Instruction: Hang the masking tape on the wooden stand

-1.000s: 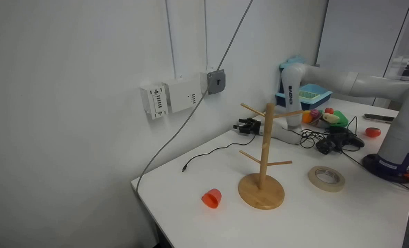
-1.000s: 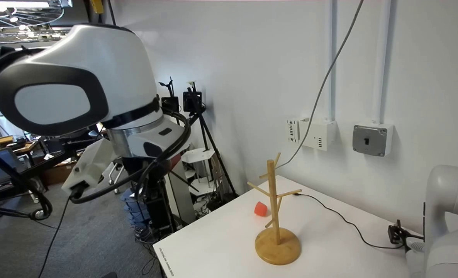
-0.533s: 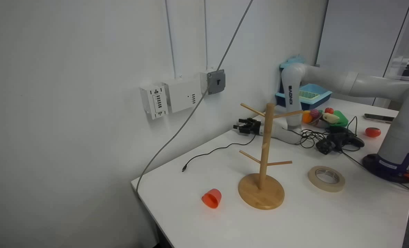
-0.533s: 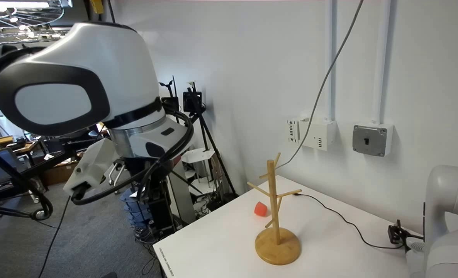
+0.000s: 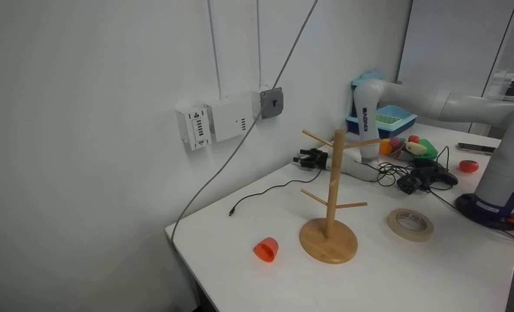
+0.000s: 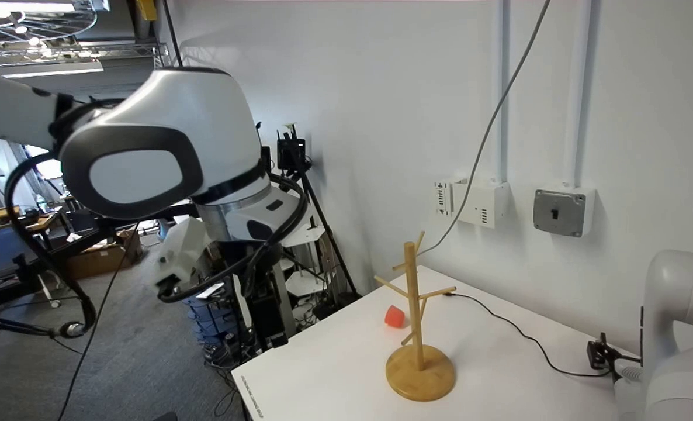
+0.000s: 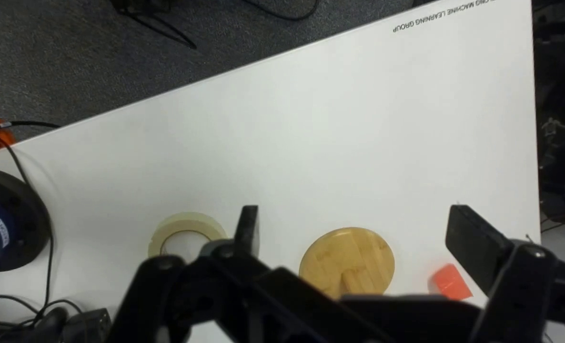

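Shifted right in an exterior view, the Panda arm [image 6: 171, 146] carries its Robotiq gripper [image 7: 355, 227] spread, unladen. Masking tape [image 7: 187, 225], left of the wooden mug tree [image 7: 347, 257] in the wrist view, lies flat; best straddle its wall, then pinch.

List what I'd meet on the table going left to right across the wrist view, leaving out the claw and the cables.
Round black arm base, masking tape, wooden stand, small orange-red cup.
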`<state>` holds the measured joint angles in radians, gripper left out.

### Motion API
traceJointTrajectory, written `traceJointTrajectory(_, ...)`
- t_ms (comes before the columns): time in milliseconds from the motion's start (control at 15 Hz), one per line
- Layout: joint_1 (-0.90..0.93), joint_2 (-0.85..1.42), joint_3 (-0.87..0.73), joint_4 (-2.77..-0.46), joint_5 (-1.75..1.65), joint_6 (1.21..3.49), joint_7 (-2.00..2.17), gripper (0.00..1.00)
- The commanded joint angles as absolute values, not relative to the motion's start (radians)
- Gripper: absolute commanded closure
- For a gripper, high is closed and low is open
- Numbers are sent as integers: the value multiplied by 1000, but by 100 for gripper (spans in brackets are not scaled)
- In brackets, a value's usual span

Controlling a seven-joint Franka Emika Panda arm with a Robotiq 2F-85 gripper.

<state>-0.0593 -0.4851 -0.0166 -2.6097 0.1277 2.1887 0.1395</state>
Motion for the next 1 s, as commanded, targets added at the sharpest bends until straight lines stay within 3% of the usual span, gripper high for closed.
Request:
traceJointTrajectory(0,-43,-314,40,-2564,129,2335,228,0)
traceJointTrajectory(133,-41,-232,61,-2537,126,2400,280,0)
traceJointTrajectory(600,-120,-248,-90,-2371,138,2227,231,0)
traceJointTrajectory(933,-118,-263,-90,-2396,126,2253,236,0)
